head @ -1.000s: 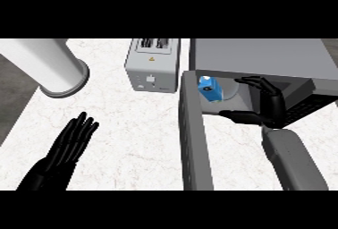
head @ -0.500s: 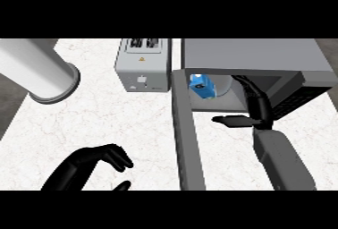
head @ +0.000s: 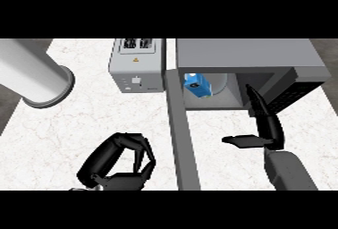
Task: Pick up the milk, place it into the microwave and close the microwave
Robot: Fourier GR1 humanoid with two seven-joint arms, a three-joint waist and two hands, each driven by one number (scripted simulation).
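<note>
Inside the grey box-shaped microwave with its cavity open, the small blue milk carton already sits, tilted, near the left wall of the cavity, apart from both hands. The step in hand, as I judge it, is closing the long grey microwave door, which stands swung out toward the viewer as a narrow strip across the white marbled surface.

To do this well, the closing robot hand should meet the door on its outer face, near the free end far from the hinge, and sweep it in an arc toward the cavity, keeping clear of the opening so nothing catches. The right robot hand should be out of the door's path before the swing finishes.

The right robot hand is released, holding nothing: its black fingers stretch straight toward the cavity's right side, thumb out to the left, grey forearm rising from the lower edge. The left robot hand lies low on the surface just left of the door, fingers curled inward and clenched on nothing. A silver boxy toaster stands left of the microwave, and a pale grey cylinder lies at far left.
</note>
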